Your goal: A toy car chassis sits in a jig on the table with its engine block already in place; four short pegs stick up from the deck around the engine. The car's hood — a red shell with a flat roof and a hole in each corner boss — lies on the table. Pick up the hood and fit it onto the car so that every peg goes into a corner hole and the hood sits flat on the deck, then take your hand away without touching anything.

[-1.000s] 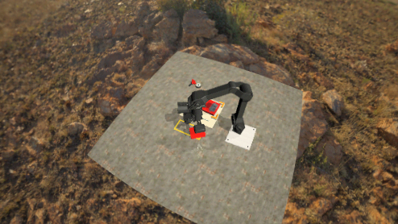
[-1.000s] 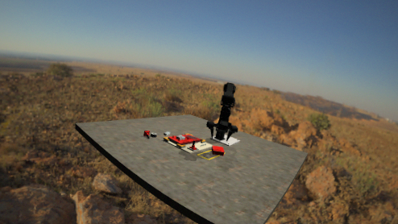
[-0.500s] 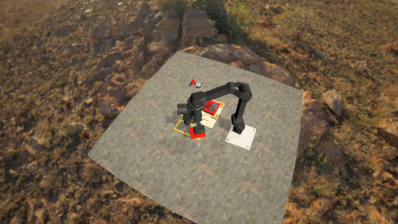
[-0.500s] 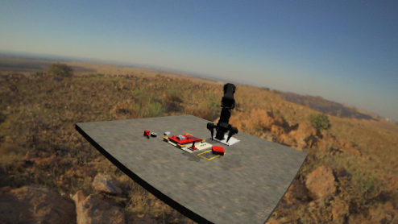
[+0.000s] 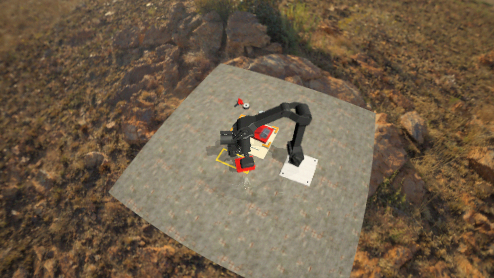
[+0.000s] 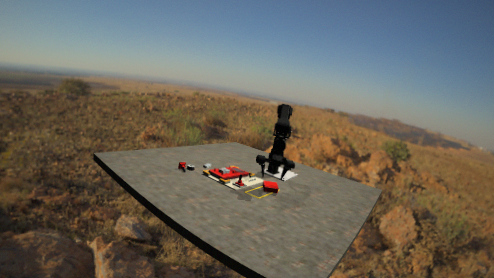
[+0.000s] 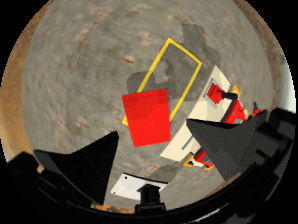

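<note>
The hood (image 5: pixel 245 169) (image 6: pixel 270 186) (image 7: pixel 147 120) lies roof up on the table, over one end of a yellow outline (image 5: pixel 220 154) (image 6: pixel 252 195) (image 7: pixel 185 51). My gripper (image 6: pixel 273 178) (image 7: pixel 152 128) is open and empty, above the hood. In the wrist view its fingers stand on either side of the hood with gaps; in the top view a black finger part covers some of the red. The red chassis (image 5: pixel 264 133) (image 6: pixel 231 174) sits in its orange-cornered jig on a cream board (image 5: pixel 259 149) (image 6: pixel 252 182) (image 7: pixel 200 107). The pegs are too small to tell.
A small red part (image 5: pixel 240 101) (image 6: pixel 182 165) and a wheel-like piece (image 5: pixel 246 105) (image 6: pixel 191 167) lie beyond the jig. A red upright piece (image 6: pixel 240 182) (image 7: pixel 215 93) stands on the cream board. The arm rises from a white base plate (image 5: pixel 300 174) (image 7: pixel 125 185).
</note>
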You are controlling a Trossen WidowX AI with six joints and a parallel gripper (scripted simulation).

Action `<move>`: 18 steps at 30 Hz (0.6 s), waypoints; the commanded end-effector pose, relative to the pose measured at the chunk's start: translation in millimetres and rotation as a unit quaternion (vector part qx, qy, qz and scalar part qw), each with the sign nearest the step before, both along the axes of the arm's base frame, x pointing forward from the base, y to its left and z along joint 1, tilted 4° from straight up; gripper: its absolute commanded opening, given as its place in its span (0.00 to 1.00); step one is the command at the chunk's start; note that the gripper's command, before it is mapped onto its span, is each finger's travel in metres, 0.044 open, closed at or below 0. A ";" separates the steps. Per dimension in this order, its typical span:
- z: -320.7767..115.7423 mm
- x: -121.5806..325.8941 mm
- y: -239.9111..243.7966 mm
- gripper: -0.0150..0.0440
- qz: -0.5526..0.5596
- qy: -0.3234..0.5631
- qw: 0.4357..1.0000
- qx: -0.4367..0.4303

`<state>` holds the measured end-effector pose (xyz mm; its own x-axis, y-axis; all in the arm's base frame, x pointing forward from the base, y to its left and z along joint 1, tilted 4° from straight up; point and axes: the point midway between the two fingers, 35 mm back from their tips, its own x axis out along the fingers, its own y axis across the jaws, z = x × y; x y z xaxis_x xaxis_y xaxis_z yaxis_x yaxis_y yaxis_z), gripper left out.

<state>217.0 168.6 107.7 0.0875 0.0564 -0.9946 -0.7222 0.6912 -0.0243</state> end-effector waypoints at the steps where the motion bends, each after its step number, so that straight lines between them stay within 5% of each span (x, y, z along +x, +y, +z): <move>1: -6.1 -0.8 0.3 1.00 -0.002 0.005 1.000 -0.001; 18: -21.5 -0.9 0.9 1.00 -0.002 0.005 1.000 -0.001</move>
